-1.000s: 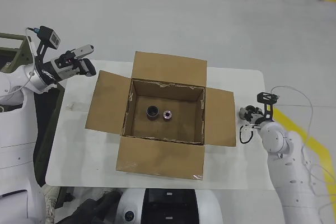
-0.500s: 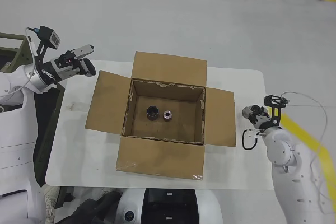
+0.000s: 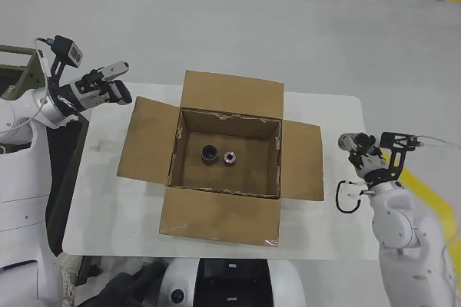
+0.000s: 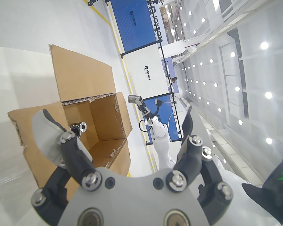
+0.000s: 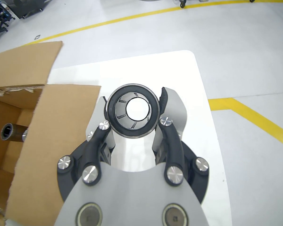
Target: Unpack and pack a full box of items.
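Top view: the box [image 3: 224, 73] is standing open at the middle of the table [image 3: 330, 107]. All four flaps are lying folded outward, so its inside is open to reach from above. A dark sleeve [image 3: 208, 155] and a smaller ring-shaped part [image 3: 229, 158] are resting side by side on its floor. The left gripper [image 3: 120, 83] is hanging released and empty beyond the table's far left corner, well apart from the box, probably standing clear of the working arm. The right gripper [image 3: 352, 143] is hovering over the table's right margin, just beside the right flap, and is clenching a metal bushing [image 3: 344, 141]. Left wrist view: the left gripper is spreading wide with nothing between its jaws, and the box's interior with the dark sleeve is showing beyond it. Right wrist view: the right gripper is clamping the bushing by its outer wall, with the bore running crosswise to the jaws, a hold that is leaving both ends free. Since the bushing is hanging outside the box above bare table, packing is judged to be the step in hand, with two parts lying inside.
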